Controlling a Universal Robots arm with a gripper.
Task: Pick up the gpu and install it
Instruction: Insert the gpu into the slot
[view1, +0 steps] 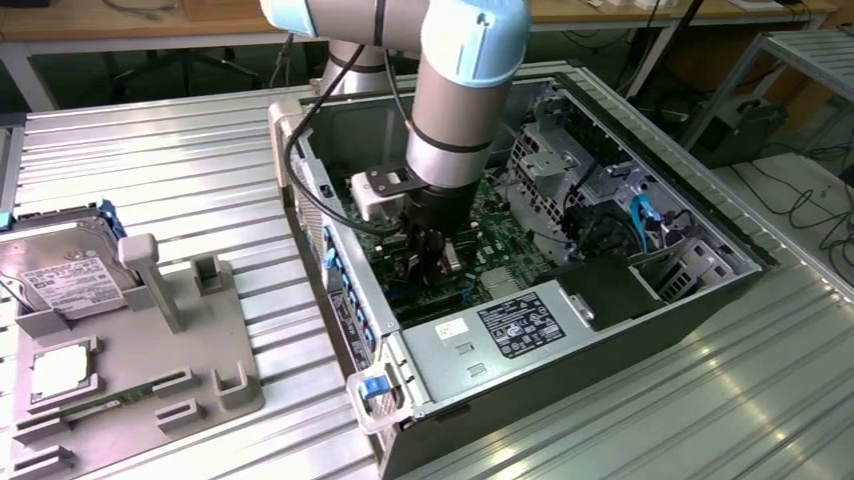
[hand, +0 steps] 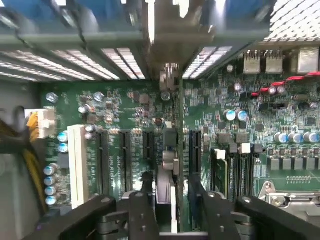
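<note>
A ribbed, brushed-metal desk (view1: 200, 160) carries an open tower computer case (view1: 747, 250) lying on its side. Towards the exterior view's left stands a grey moulded parts holder (view1: 174, 340) with a hard drive (view1: 60, 275) propped in it.

The arm reaches down into the case, its tool (view1: 438, 262) low over the green motherboard (hand: 120, 105). In the wrist view the gpu (hand: 167, 165) is seen edge-on. It is a thin card standing upright in the row of long black expansion slots (hand: 125, 160), and its silver bracket end (hand: 170, 75) points at the slotted rear wall of the case. The tool (hand: 168, 187) straddles the card's upper edge. Whether it is clamping the card or has let go, I cannot tell.

The card looks light and stiff, a rigid board under a hard plastic shroud, but it is probably fragile. Its gold contact edge and the small soldered parts around the slot would likely not tolerate sideways force. The flat faces near the top edge seem the soundest place to hold it, clear of the fan. The shroud is smooth and may slip. The surrounding steel is thin, perforated and sharp-edged.
</note>
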